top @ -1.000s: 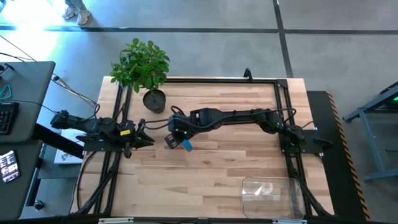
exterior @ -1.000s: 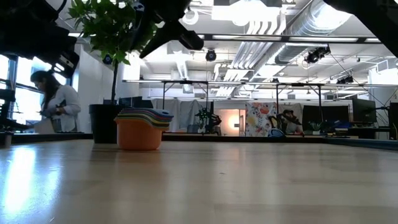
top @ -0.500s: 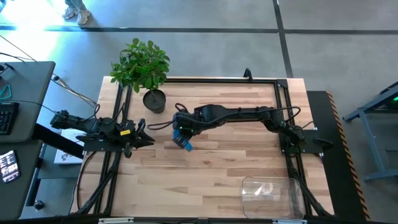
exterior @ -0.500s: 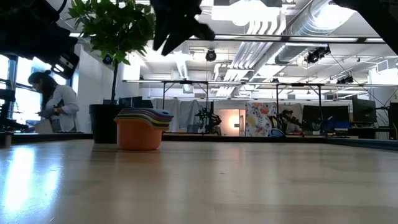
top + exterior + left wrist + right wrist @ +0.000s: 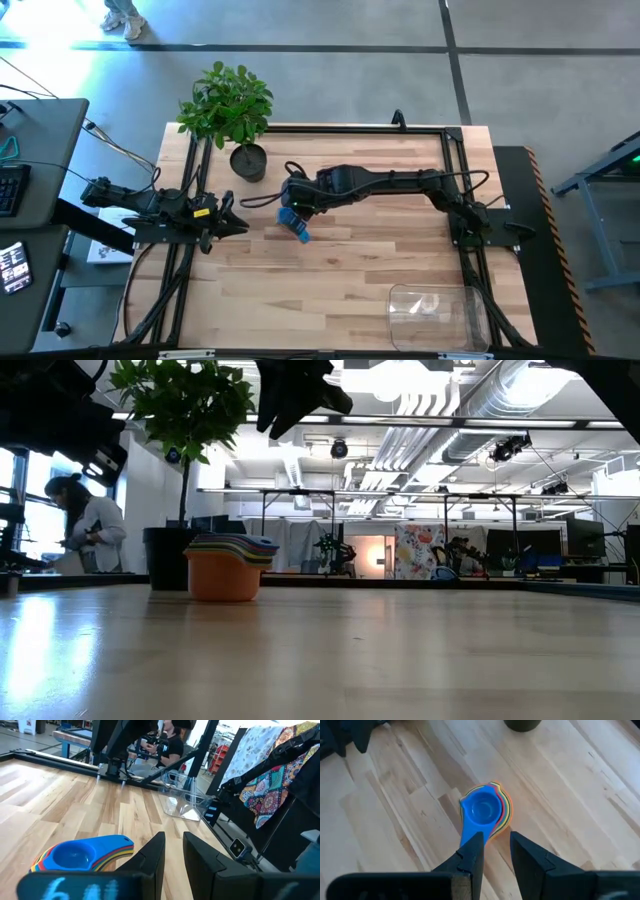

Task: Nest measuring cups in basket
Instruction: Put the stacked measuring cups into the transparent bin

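Note:
The measuring cups [image 5: 299, 231] sit nested in one stack on the wood table, left of centre. The blue cup [image 5: 482, 810] is on top, and orange, yellow and red rims show under it. In the low view the stack [image 5: 225, 566] rests on its orange bottom cup. My right gripper [image 5: 496, 840] hangs open above the stack's handle end, well clear of it [image 5: 295, 390]. My left gripper [image 5: 173, 842] waits open at the table's left edge [image 5: 240, 226], and the stack [image 5: 80, 855] lies ahead of it. The clear basket [image 5: 437, 310] stands at the near right corner.
A dark plant pot [image 5: 248, 161] with a leafy plant stands at the far left, close behind the stack. A black frame rail [image 5: 330, 128] runs along the table's far and side edges. Bare wood lies between the stack and the basket. A person [image 5: 85, 525] stands beyond the table.
My right gripper has shifted a little toward the table's far edge and right while staying above the stack. The stack of cups has stayed where it was.

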### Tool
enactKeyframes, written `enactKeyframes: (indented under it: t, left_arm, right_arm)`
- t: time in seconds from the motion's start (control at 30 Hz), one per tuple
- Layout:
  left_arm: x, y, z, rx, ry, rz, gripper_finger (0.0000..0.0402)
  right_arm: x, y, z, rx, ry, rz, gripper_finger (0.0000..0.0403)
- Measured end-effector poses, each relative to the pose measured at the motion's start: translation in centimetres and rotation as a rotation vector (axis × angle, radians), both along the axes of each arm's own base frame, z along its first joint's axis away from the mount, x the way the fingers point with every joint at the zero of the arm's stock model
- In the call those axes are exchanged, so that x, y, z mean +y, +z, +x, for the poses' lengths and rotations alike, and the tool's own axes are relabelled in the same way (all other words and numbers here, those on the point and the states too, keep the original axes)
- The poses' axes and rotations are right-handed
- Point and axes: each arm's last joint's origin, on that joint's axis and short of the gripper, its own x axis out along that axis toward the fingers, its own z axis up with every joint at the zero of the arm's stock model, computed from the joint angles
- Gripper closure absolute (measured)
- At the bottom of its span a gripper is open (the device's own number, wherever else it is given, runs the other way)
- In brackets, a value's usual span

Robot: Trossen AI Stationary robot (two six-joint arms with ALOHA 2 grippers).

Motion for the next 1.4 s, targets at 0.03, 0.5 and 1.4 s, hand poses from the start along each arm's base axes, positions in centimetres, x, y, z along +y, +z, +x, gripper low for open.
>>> enactKeyframes:
  t: [0.03, 0.5, 1.4]
  left_arm:
    - [0.0, 0.0, 0.0, 0.0, 0.0, 0.0, 0.0343]
    - [0.0, 0.0, 0.0, 0.001, 0.002, 0.0, 0.0343]
    - [0.0, 0.0, 0.0, 0.001, 0.002, 0.0, 0.0343]
  right_arm:
    - [0.0, 0.0, 0.0, 0.003, 0.001, -0.005, 0.0316]
    - [0.1, -2.0, 0.7, 0.06, 0.064, 0.014, 0.0288]
    - [0.5, -10.0, 2.3, 0.025, -0.024, 0.166, 0.003]
